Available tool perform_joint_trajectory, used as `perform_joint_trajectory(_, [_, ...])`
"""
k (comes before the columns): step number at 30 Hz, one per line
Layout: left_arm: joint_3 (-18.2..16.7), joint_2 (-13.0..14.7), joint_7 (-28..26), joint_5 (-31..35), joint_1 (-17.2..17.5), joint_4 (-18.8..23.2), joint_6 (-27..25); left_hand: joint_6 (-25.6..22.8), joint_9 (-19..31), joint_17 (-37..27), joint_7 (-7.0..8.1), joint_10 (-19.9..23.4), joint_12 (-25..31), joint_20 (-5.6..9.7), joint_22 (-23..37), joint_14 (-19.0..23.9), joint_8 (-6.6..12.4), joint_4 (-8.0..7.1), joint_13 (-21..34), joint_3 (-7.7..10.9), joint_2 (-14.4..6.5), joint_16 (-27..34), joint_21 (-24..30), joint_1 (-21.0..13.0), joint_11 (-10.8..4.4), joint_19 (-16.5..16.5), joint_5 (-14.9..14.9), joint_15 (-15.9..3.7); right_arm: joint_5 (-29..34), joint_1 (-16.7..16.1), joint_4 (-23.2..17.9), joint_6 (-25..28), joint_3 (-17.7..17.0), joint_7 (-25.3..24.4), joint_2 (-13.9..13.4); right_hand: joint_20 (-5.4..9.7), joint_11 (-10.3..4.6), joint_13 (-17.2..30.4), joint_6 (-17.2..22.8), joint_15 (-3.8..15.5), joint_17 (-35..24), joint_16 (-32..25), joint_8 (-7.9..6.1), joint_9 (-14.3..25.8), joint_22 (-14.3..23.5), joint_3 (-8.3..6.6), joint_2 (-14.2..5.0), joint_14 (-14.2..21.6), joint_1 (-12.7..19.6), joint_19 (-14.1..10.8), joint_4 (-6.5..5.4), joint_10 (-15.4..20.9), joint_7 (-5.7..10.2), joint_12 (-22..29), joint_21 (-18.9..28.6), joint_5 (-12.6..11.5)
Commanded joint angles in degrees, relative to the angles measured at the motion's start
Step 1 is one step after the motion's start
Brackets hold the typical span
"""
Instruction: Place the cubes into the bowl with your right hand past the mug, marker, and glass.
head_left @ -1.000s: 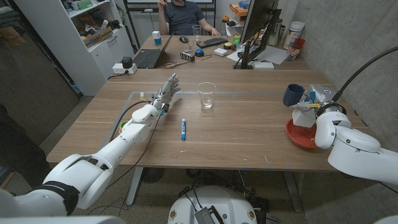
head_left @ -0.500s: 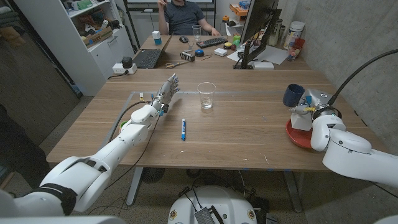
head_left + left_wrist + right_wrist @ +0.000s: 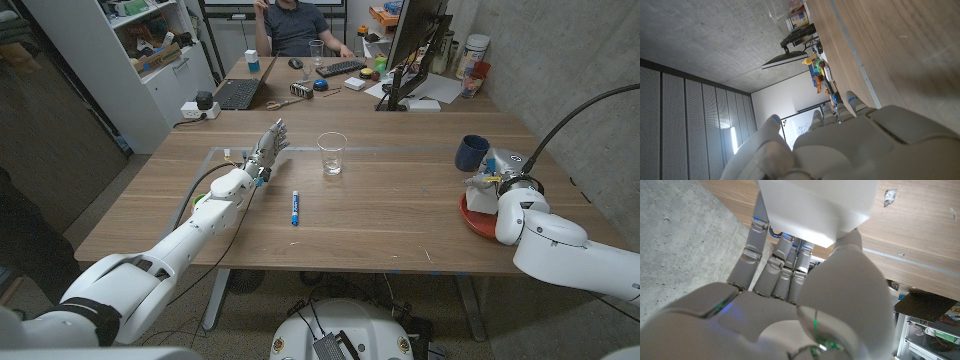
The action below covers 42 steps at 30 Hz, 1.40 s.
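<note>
A red bowl [image 3: 473,222] sits near the table's right edge, partly hidden by my right arm. My right hand [image 3: 503,176] hovers over it and grips a white cube [image 3: 484,196]. In the right wrist view the fingers [image 3: 771,267] and thumb of that hand [image 3: 790,310] close against the white cube [image 3: 815,205]. A blue mug [image 3: 470,152] stands just behind the bowl. The clear glass [image 3: 331,153] is at the table's middle, and the blue marker [image 3: 295,207] lies in front of it. My left hand [image 3: 267,147] reaches out left of the glass, fingers apart and holding nothing.
Behind the table a second desk carries a laptop [image 3: 238,93], a keyboard [image 3: 341,68] and a monitor [image 3: 412,40], with a person [image 3: 297,25] seated at it. A shelf unit [image 3: 150,60] stands back left. A concrete wall [image 3: 560,60] runs along the right.
My right arm has moved a little lower, with the white cube still held over the bowl. The left arm has not moved.
</note>
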<state>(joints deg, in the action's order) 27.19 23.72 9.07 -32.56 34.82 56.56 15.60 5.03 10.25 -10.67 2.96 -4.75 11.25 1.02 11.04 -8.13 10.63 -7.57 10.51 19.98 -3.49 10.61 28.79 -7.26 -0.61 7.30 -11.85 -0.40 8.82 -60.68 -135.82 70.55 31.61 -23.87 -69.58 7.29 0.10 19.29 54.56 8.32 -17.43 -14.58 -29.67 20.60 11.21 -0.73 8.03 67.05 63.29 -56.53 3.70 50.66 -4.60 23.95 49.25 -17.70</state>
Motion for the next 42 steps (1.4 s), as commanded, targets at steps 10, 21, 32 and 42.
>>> perform_joint_trajectory(10, [0.2, 0.3, -0.2, 0.1, 0.3, 0.7, -0.6, -0.1, 0.3, -0.1, 0.10, -0.6, 0.2, -0.29, 0.1, -0.6, 0.39, -0.08, 0.1, -0.17, -0.2, 0.2, -0.2, 0.4, 0.25, 0.1, -0.4, 0.05, -1.1, 2.4, 2.9, -1.0, 2.8, 2.2, 1.1, 5.70, -0.01, 0.2, 0.2, 4.65, -0.3, -0.4, 0.22, 0.4, 0.1, 0.04, -17.21, 5.0, 18.1, 0.0, -0.31, 0.2, 0.24, -0.1, 0.7, 0.4])
perform_joint_trajectory(21, [0.1, 0.3, -0.2, 0.1, 0.3, 0.6, -0.4, -0.1, 0.3, -0.1, 0.02, -0.5, 0.3, -0.31, 0.1, -0.6, 0.40, -0.08, 0.1, -0.23, -0.2, 0.2, -0.3, 0.4, 0.22, 0.1, -0.4, -0.04, -1.4, 2.9, 3.4, -1.2, 3.4, 2.8, 1.2, 5.69, -0.16, 0.3, 0.1, 4.64, -0.4, -0.4, 0.29, 0.4, 0.0, 0.13, -17.18, 5.0, 18.1, 0.1, -0.43, 0.2, 0.39, -0.3, 0.8, 0.5])
perform_joint_trajectory(32, [0.1, 0.3, 0.1, 0.0, 0.2, 0.4, -0.3, -0.1, 0.3, -0.1, 0.01, -0.6, 0.2, -0.26, 0.1, -0.7, 0.40, -0.08, 0.1, -0.29, -0.3, 0.2, -0.3, 0.4, 0.09, 0.1, -0.4, 0.01, -1.3, 4.1, 3.9, -0.4, 4.7, 3.7, 1.4, 5.55, -0.15, 0.4, 0.2, 4.64, -0.4, -0.3, 0.36, 0.5, 0.0, 0.29, -17.19, 4.8, 17.9, 0.3, -0.73, 0.0, 0.52, -0.5, 0.8, 0.6])
perform_joint_trajectory(42, [-0.1, 0.3, 0.1, -0.1, 0.4, 0.4, 0.0, -0.2, 0.3, -0.1, -0.01, -0.6, 0.2, -0.29, 0.1, -0.7, 0.42, -0.08, 0.1, -0.36, -0.3, 0.2, -0.3, 0.4, 0.20, 0.1, -0.4, 0.03, -2.1, 4.7, 3.3, 0.2, 4.8, 4.7, 1.0, 5.58, -0.17, -0.3, -2.2, 4.52, 0.5, 1.0, 2.20, -0.4, -0.2, 0.44, -18.07, 3.0, 16.2, 1.2, -2.50, -1.5, 2.24, -2.0, 0.7, 1.1])
